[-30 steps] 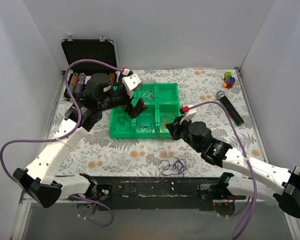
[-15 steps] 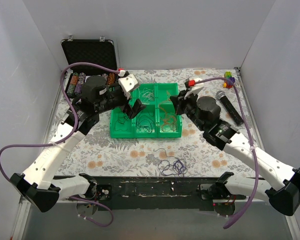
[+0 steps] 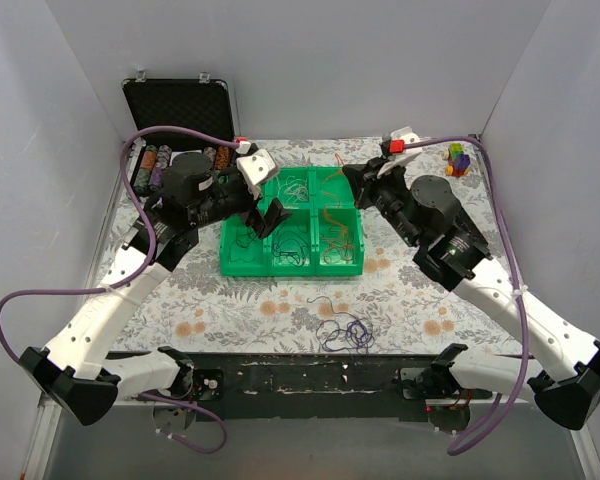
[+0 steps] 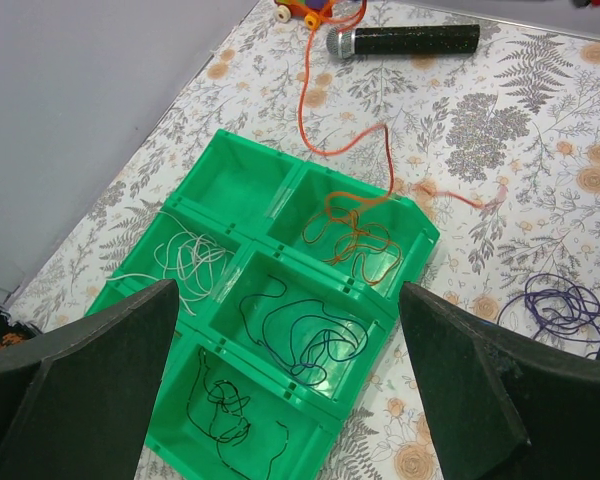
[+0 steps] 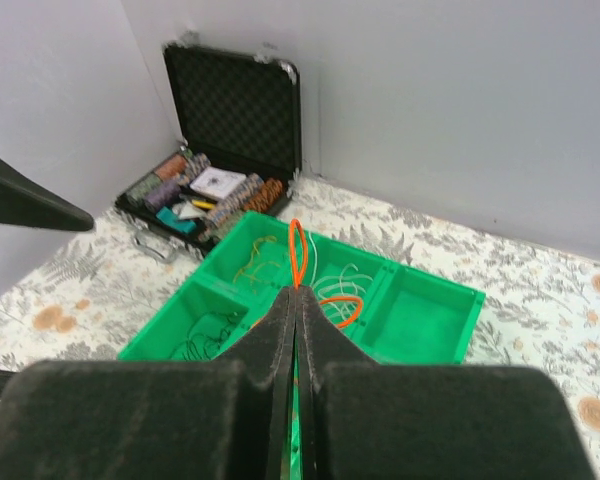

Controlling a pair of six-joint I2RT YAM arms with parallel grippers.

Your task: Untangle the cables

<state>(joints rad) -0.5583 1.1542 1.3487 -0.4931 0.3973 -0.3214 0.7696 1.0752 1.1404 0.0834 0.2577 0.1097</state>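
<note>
Above the tray point(image 5: 425, 320), right pincer point(image 5: 296, 295) tight on an orange cable point(image 5: 297, 222).

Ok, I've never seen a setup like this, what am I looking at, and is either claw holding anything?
Two robot arms, left and right, are bolted at the near edge of a table. One picture looks down from above; the other two come from cameras on each wrist. On the table sits a green tray with thin cables lying in its compartments, a purple cable tangle in front of it, and an open case of poker chips at the back. The right gripper is pinched shut on an orange cable that trails down into the tray. The left gripper hangs open over the tray, holding nothing.
</note>
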